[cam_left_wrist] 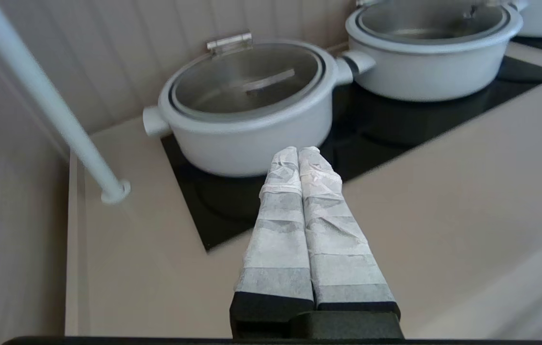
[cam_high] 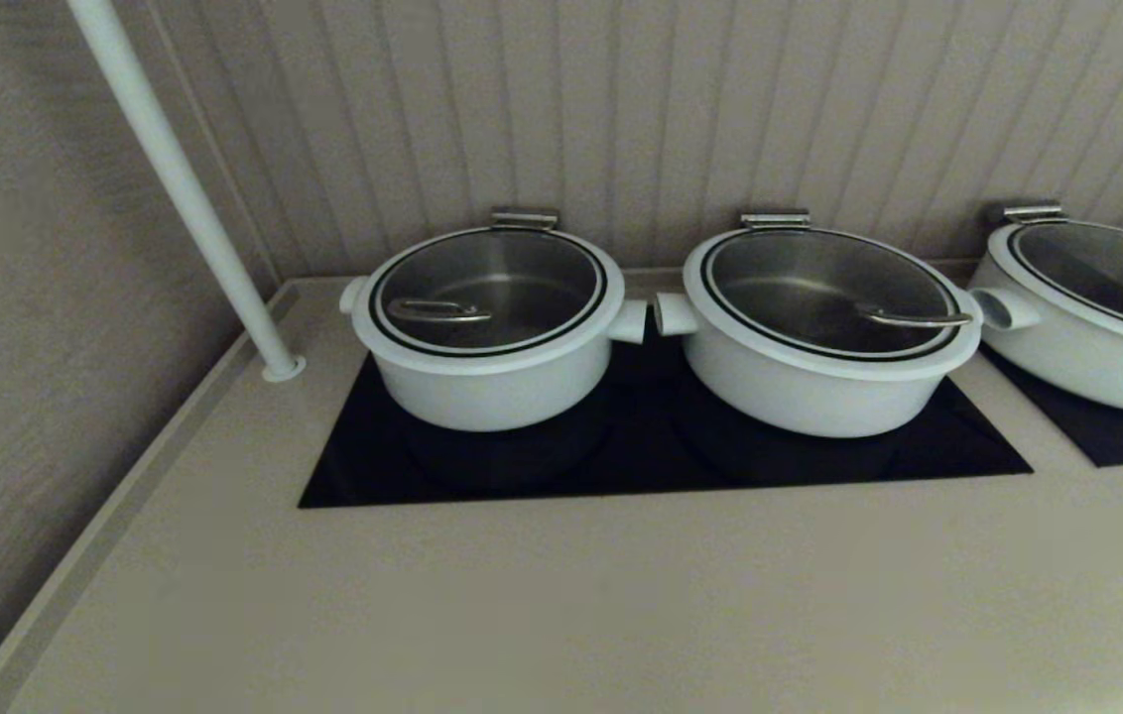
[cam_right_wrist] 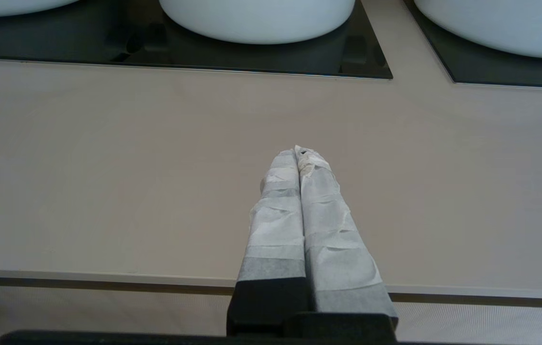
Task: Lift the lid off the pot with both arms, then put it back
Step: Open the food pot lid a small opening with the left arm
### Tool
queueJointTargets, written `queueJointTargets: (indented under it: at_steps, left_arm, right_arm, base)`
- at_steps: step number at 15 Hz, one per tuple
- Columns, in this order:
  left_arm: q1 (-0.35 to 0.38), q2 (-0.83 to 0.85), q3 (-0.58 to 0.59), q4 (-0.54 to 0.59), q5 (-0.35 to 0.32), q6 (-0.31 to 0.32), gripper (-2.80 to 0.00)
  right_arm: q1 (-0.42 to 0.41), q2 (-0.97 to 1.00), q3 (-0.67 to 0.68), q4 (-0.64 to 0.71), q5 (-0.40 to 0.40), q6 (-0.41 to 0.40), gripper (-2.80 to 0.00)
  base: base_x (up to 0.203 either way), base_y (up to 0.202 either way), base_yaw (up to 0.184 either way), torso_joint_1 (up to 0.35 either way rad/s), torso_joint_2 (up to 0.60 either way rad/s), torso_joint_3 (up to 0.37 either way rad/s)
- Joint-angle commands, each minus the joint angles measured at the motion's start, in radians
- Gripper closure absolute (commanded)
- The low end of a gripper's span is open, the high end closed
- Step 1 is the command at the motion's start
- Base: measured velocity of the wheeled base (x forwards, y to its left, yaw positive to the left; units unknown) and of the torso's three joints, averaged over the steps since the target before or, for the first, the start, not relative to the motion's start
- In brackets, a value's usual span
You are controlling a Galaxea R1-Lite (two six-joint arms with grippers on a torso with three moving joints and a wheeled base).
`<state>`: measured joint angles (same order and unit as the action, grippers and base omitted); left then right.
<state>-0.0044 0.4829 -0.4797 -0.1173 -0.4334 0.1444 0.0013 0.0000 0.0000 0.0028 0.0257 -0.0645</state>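
Note:
The pot (cam_high: 492, 392) is the leftmost and deepest of three white pots and stands on the black cooktop (cam_high: 641, 466). Its glass lid (cam_high: 487, 283) sits closed on it, with the slim steel handle (cam_high: 437, 312) towards the front left. Neither arm shows in the head view. In the left wrist view my left gripper (cam_left_wrist: 298, 149) is shut and empty, held well back from the pot (cam_left_wrist: 252, 143) and its lid (cam_left_wrist: 247, 79). In the right wrist view my right gripper (cam_right_wrist: 298, 151) is shut and empty, over the beige counter near its front edge.
A wider white pot (cam_high: 819, 382) with its lid stands just right of the pot, their side handles almost touching. A third pot (cam_high: 1087, 347) is at the far right. A white slanted pole (cam_high: 185, 188) meets the counter at the left. A panelled wall is close behind.

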Motion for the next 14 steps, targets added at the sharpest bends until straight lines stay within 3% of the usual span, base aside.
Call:
queueJointTargets:
  at_steps: [1,9,14]
  left_arm:
    - [-0.027,0.149,-0.016,-0.046,-0.004,0.013,0.00]
    - [-0.194,0.360,-0.027,-0.067,-0.001,0.075,0.00]
    - [-0.250,0.525,-0.028,-0.192,0.000,0.077,0.00]
  right_arm:
    - [0.000,0.002,0.000,-0.001,0.002,-0.003,0.00]
    - [0.000,0.002,0.000,0.000,0.002,-0.016,0.00]
    - [0.000,0.002,0.000,0.000,0.002,-0.017,0.00]
  base:
    - [0.000,0.000,0.000,0.000,0.00,0.000]
    - [0.000,0.000,0.000,0.000,0.00,0.000]
    - [0.000,0.000,0.000,0.000,0.00,0.000]
